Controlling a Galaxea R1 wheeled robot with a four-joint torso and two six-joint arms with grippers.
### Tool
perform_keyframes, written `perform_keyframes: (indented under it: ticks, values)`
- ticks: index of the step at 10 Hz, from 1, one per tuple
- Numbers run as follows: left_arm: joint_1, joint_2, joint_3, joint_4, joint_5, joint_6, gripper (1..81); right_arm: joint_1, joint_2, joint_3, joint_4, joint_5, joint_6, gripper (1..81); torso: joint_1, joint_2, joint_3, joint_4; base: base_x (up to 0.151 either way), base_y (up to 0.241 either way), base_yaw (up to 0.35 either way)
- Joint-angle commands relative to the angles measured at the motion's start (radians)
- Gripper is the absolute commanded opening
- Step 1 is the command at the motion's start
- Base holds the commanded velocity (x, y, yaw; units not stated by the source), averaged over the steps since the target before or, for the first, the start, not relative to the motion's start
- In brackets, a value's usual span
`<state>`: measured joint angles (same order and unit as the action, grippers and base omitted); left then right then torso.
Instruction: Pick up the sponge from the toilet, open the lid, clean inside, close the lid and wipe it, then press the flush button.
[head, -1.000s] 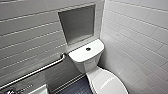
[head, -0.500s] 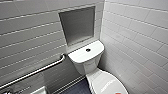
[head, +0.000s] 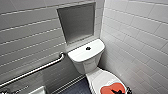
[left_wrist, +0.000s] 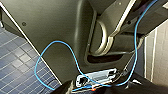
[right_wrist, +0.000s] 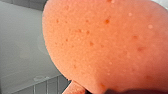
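Sponge: bright orange-red flat sponge with rounded outline (head: 110, 86), held by the right gripper just over the thin oval white plastic lid (head: 100, 77).
Lid: closed on the white glossy ceramic toilet (head: 85, 63).
Right gripper (head: 117, 91): dark shape over the sponge at the head view's lower edge; sponge surface very close to the right wrist camera; nearly closed, holding the sponge.
Flush button: small round dark button (head: 88, 48) on the flat white tank cover (head: 80, 55), well apart from the gripper.
Change: toilet and wall framed as 1 s ago; no shift noted.
Meaning: judged past pick-up step; lid opening, cleaning, wiping, flushing all outstanding.
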<state>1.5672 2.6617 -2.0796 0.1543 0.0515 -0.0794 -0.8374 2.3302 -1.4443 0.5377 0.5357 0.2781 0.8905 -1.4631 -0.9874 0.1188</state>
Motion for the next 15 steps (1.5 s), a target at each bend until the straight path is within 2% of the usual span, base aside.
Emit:
perform_keyframes:
  ticks: [1,2,5,6,9,12,13,15]
  values:
    - [0.026,-0.025,0.010,-0.004,0.082,0.004,81.1,0.135,-0.016,-0.010,0.056,-0.080,0.001,1.0,0.000,0.000,-0.030,0.000,0.000,0.000,0.000]
    - [0.027,-0.020,0.009,-0.004,0.082,0.004,81.1,0.148,-0.019,-0.017,0.065,-0.083,0.001,1.0,0.000,0.000,-0.071,0.000,0.000,0.000,0.000]
    - [0.027,0.003,-0.008,-0.005,0.082,0.004,81.1,0.186,-0.030,-0.051,0.068,-0.108,0.009,1.0,0.000,0.000,-0.133,0.000,0.000,0.000,0.000]
    - [0.027,0.011,-0.013,-0.007,0.084,0.004,81.1,0.207,-0.027,-0.057,0.068,-0.109,0.038,1.0,0.000,0.000,-0.106,0.000,0.000,0.000,0.000]
    - [0.032,0.034,-0.048,-0.009,0.084,0.003,81.1,0.293,-0.013,-0.088,0.077,-0.130,0.098,1.0,0.002,0.000,-0.119,0.000,0.000,0.000,0.000]
    - [0.064,0.041,-0.054,-0.004,0.082,0.003,81.1,0.340,0.070,-0.234,0.123,-0.200,0.118,1.0,0.002,0.000,-0.120,0.000,0.000,0.000,0.000]
    - [0.072,0.043,-0.057,-0.004,0.082,0.003,81.1,0.347,0.091,-0.267,0.123,-0.203,0.139,1.0,0.002,0.000,-0.120,0.000,0.000,0.000,0.000]
    - [0.072,0.049,-0.063,-0.009,0.082,0.003,81.1,0.376,0.114,-0.303,0.123,-0.204,0.144,1.0,0.002,0.000,-0.120,0.000,0.000,0.000,0.000]
